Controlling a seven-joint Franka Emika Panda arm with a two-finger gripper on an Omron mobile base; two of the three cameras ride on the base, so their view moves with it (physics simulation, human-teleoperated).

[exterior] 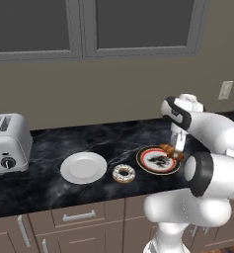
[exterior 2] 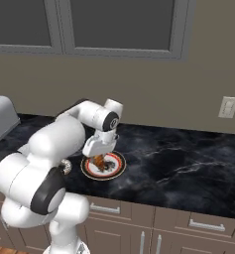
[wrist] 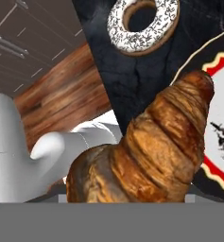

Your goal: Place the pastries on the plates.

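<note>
At the far left of the counter [exterior: 49, 190] stands a toaster [exterior: 7, 143], well apart from everything else. Next comes the white plate [exterior: 84, 167], bare, lying flat on the dark marble. Just beside its right edge, but not touching it, is the donut [exterior: 123, 173], resting straight on the counter between the two plates; in the hand view it sits at the top, icing and sprinkles up.

Right of the donut lies the patterned plate [exterior: 151, 160], black rim, red ring, white centre with a dark motif. The croissant [exterior: 170, 150] is over the far right part of this plate, at the rim, directly under the claw [exterior: 176, 152]. The claw comes down on it from above, and the left base view shows the pastry sticking out to the left of the fingers. From the right base view the croissant hangs below the hand, above the plate's centre-left. Whether it touches the plate I cannot tell.

In the hand view the croissant fills the middle, close against the camera and covering the fingertips, with the plate's rim behind it on the right. The claw appears clamped on the croissant. Further right, on the wall, is a socket [exterior: 225, 90].
</note>
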